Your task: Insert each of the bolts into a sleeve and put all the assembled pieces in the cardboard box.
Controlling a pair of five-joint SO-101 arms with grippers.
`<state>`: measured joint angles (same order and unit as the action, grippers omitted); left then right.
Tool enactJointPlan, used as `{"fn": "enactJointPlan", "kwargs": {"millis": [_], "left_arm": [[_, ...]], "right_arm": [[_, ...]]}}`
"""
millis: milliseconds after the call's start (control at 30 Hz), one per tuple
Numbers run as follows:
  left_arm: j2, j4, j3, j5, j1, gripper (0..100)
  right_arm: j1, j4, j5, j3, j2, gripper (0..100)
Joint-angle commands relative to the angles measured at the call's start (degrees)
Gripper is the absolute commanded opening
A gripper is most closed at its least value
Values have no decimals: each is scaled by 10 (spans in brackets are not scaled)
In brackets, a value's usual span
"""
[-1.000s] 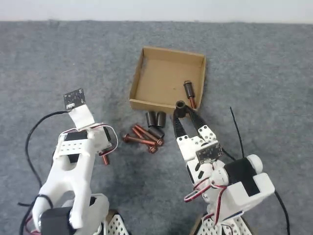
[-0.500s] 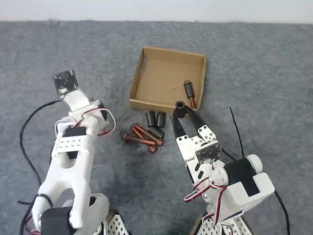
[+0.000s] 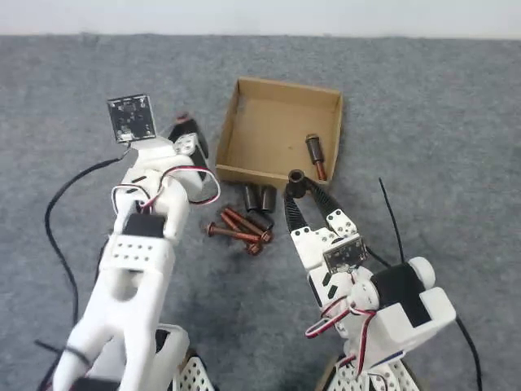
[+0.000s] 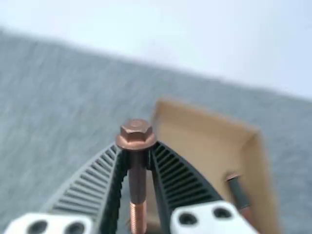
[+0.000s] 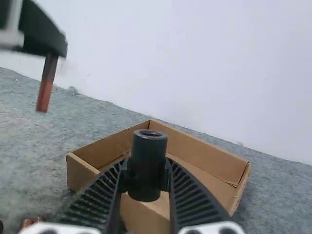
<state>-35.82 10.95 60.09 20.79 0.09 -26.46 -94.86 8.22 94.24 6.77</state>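
Grey carpet [image 3: 456,122] covers the work surface, with a white wall [image 3: 260,16] along its far edge. An open, square brown cardboard box [image 3: 230,130] sits on the carpet beyond the two arms. One assembled piece [image 3: 315,155], a copper bolt seated in a black sleeve, lies inside the box against its right wall. Two loose black cylindrical sleeves [image 3: 260,197] stand side by side on the carpet just in front of the box's near wall. Three loose copper hex-head bolts [image 3: 238,228] lie bunched together just nearer the arms, between the two arms. The left gripper [image 4: 137,148] is closed down to a narrow gap on a copper hex-head bolt [image 4: 136,141]. The ribbed jaws clamp the shank, and the hex head protrudes past the fingertips. In the high view this gripper is raised over the carpet just left of the box's left wall, and in the right wrist view the bolt's shank hangs below the jaws. The right gripper [image 5: 146,170] is partly closed on a black cylindrical sleeve [image 5: 147,163], held upright with its open bore facing up. In the high view this sleeve is at the right part of the box's near wall; contact with the wall cannot be determined.
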Motion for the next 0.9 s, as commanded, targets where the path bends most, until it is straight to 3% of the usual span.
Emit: {"fn": "enactJointPlan", "kwargs": {"millis": [0, 267, 633, 867], "left_arm": [[-124, 3, -7, -3, 55, 12], [-262, 12, 65, -3, 140, 12], [-353, 11, 134, -3, 199, 11], [-386, 11, 167, -2, 201, 11]], "right_arm": [[-5, 2, -11, 12, -2, 7], [-27, 2, -11, 12, -2, 7], [-83, 36, -11, 12, -2, 7], [-122, 35, -11, 12, -2, 7]]}}
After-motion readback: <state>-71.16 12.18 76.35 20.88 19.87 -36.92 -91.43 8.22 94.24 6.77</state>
